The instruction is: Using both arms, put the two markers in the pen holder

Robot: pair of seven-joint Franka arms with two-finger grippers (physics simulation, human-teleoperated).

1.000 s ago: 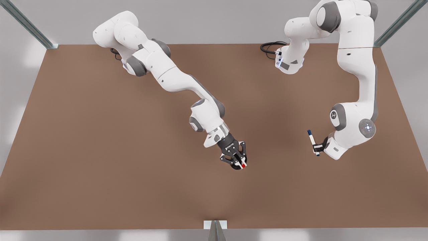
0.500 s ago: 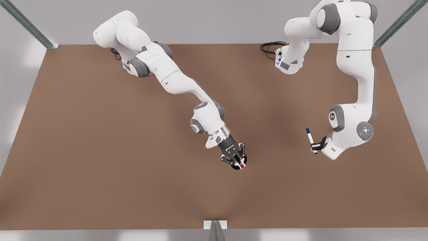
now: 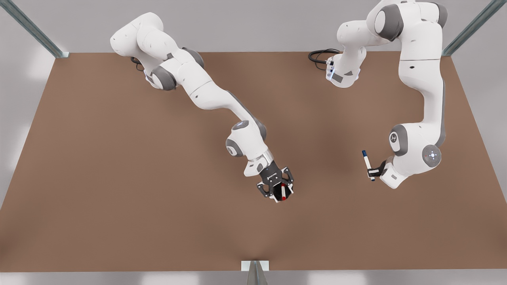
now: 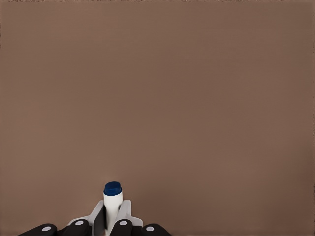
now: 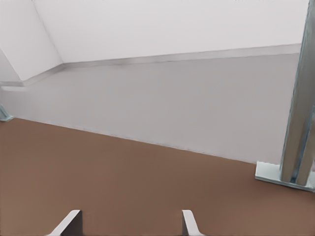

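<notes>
A bare brown table (image 3: pixel 119 206) fills the scene, with grey walls around it and a metal post (image 3: pixel 254 271) at its near edge.

Nearest to us, at mid-table, the right gripper (image 3: pixel 277 189) points down. In its wrist view its fingers (image 5: pixel 69 222) stand wide apart with nothing between them. Just under it in the front view sits the red marker (image 3: pixel 283 192), steeply upright, red cap uppermost, against a dark mass we take for the pen holder. We cannot separate the holder's rim from the black gripper, nor tell for sure whether the marker is inside it.

A little farther back, toward the front view's right, the left gripper (image 3: pixel 372 172) pinches the blue marker (image 3: pixel 366 162) low on its white barrel. The cap points up and away from us.

We judge the red marker delivered or nearly so. The blue one's target lies well apart, toward the front view's left and slightly nearer us. The right gripper hangs directly above that spot, so it must clear away before the left arm brings its marker over.
</notes>
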